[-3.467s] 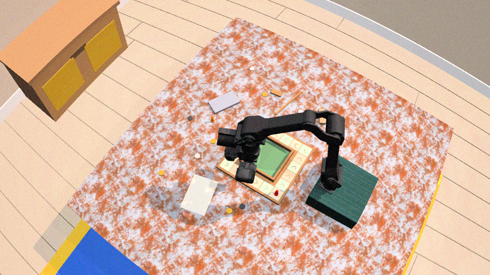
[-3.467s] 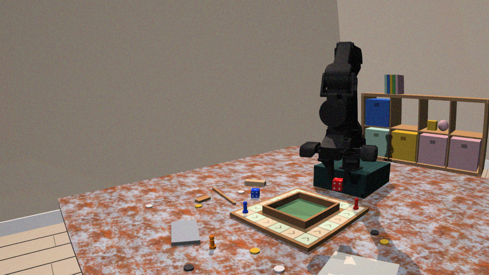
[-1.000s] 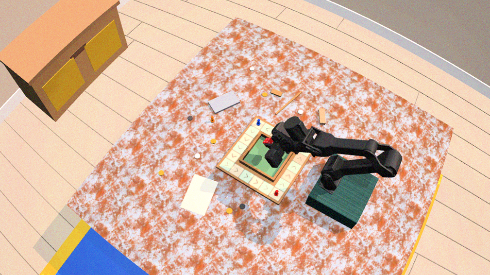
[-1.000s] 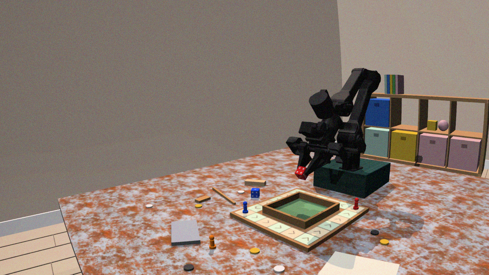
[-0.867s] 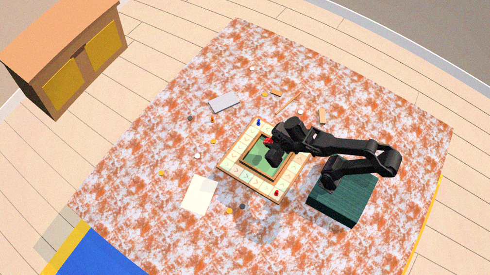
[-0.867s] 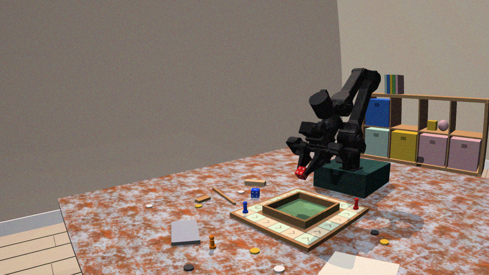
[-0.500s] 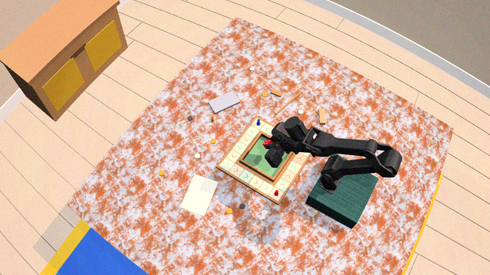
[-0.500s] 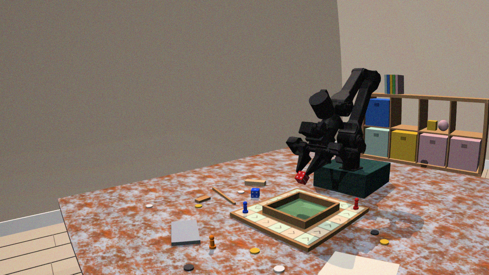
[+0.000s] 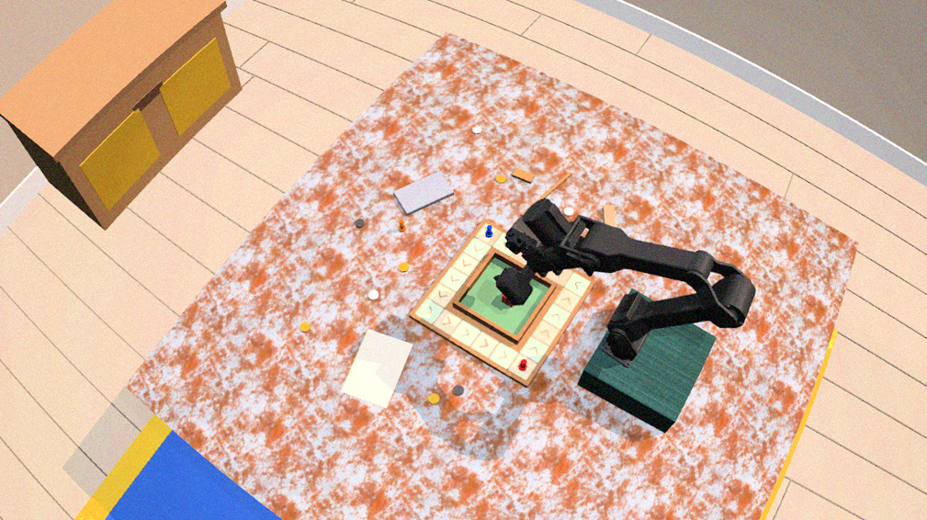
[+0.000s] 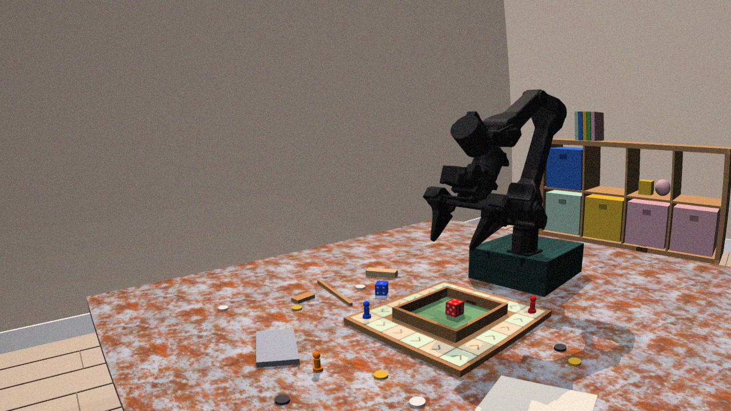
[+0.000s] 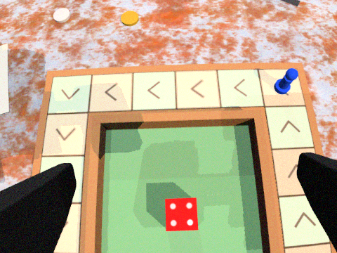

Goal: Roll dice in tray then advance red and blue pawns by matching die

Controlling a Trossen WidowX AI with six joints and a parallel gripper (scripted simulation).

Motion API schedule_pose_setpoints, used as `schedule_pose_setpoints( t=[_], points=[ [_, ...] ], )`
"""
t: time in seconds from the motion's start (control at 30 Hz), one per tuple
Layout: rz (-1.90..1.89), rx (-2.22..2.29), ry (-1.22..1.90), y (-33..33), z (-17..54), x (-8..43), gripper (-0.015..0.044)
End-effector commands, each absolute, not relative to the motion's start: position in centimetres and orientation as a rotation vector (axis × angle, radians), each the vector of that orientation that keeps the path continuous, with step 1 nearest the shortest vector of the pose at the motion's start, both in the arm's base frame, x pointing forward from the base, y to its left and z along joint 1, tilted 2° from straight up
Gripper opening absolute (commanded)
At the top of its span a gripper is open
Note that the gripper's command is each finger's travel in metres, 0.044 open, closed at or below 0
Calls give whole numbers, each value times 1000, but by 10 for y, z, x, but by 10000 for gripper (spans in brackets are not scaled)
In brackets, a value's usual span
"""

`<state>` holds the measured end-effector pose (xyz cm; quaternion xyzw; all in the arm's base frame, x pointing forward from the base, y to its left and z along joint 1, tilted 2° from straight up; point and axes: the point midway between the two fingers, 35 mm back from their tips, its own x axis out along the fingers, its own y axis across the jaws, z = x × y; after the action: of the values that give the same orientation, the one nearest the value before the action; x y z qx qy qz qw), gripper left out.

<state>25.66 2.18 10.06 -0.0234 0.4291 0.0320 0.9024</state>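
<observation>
My gripper (image 10: 453, 244) (image 11: 187, 170) is open and empty, its fingers spread high above the tray (image 9: 485, 323) (image 10: 425, 323) (image 11: 175, 115). The red die (image 10: 454, 307) (image 11: 181, 214) is within the tray walls, below the fingers, showing four pips upward in the wrist view. It rests on the green floor. The blue die (image 10: 381, 288) is on the table behind the board, hidden under the arm in the top view. The blue pawn (image 9: 489, 232) (image 10: 366, 310) (image 11: 283, 86) and the red pawn (image 9: 522, 365) (image 10: 532, 305) stand upright on different corner squares.
Around the board lie a grey slab (image 9: 423, 193) (image 10: 276, 347), an orange pawn (image 9: 401, 226) (image 10: 316, 362), a thin stick (image 10: 334, 293), a wooden block (image 10: 381, 273), a pale sheet (image 9: 376, 368) and several small discs. The arm's dark green base (image 9: 661, 377) (image 10: 506, 265) stands beside the board.
</observation>
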Motion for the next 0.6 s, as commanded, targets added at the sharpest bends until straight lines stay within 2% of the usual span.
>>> schedule_pose_setpoints(
  t=[0.0, 0.33, 0.47, 0.57],
  points=[
    [66, -57, 1060, 23, 92, 262, 440],
    [54, -73, 1522, 23, 64, 272, 440],
    [56, -76, 1468, 23, 67, 272, 440],
    [95, -132, 1475, 4, 65, 279, 361]
  ],
)
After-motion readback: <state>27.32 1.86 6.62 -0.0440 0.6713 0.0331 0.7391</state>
